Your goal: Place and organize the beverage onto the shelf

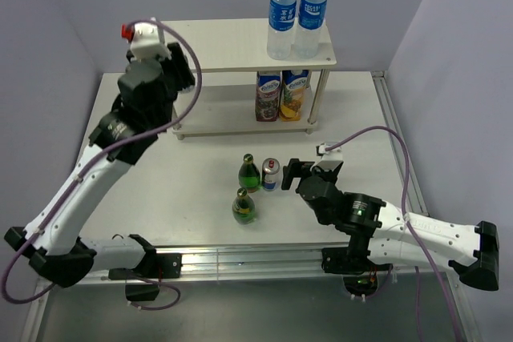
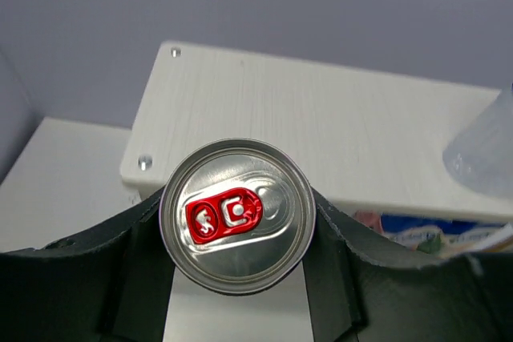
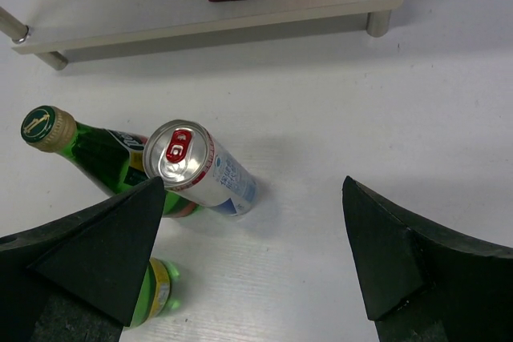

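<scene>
Red-tabbed can [image 2: 232, 198] is clenched in left gripper [image 2: 237, 234], raised near shelf [image 2: 321, 118] top board; right gripper [image 3: 253, 181] is spread wide, nothing held, beside table can [image 3: 200, 170] and green bottles [image 3: 88, 150].

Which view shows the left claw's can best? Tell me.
Left wrist: the can, lid and red tab facing the camera, close up in the left claw. Top external shows only a pale sliver below the dark fingers. Right wrist misses it.
</scene>
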`<state>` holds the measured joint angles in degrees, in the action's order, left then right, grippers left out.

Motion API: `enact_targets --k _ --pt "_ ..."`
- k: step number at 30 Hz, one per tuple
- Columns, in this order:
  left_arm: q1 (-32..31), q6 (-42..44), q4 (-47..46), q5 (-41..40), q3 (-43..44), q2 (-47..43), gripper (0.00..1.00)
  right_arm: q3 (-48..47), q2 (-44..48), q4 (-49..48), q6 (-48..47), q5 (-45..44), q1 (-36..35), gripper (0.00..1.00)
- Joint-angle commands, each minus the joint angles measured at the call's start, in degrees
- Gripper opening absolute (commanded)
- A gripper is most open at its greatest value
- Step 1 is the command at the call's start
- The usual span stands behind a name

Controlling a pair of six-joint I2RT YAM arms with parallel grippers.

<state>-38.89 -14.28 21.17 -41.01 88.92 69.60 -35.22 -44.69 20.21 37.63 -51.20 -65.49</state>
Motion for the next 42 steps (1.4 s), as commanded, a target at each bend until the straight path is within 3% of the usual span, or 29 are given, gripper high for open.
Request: enact_targets --k 1,9,17,22,27,29,30,33,42 --pt "4.4 5.0 -1.2 9.4 13.9 4.6 0.0 0.6 1.4 -1.2 0.8 -2.7 -0.3 0.98" --pt "12.5 5.2 7.7 18.6 37.0 21.0 0.0 2.3 3.4 -0.3 2.1 -3.6 -0.3 0.98" --pt "17.4 5.4 11.2 23.9 46.1 30.0 0.0 3.9 4.5 -0.5 2.4 -4.3 -0.3 0.98" --pt "18.8 5.9 11.4 24.8 46.5 31.4 0.04 4.4 3.7 -1.6 1.8 -4.2 -0.3 0.98" --pt "18.8 7.4 11.5 24.4 45.5 31.6 0.24 4.4 2.9 -2.5 1.3 -4.3 -0.3 0.98" --pt "18.8 7.8 11.3 24.1 44.4 31.4 0.36 4.5 2.5 -3.1 1.0 -4.3 -0.2 0.99" --pt "18.8 7.9 11.0 24.1 43.9 31.1 0.48 4.6 2.2 -3.2 1.0 -4.3 -0.2 0.99" --pt "18.8 8.2 10.1 24.7 42.4 30.4 0.64 4.5 1.5 -3.8 0.9 -4.1 -0.2 0.99" --pt "18.8 8.0 8.2 24.3 38.2 28.0 0.75 4.5 0.8 -3.9 1.3 -3.8 -0.3 0.99"
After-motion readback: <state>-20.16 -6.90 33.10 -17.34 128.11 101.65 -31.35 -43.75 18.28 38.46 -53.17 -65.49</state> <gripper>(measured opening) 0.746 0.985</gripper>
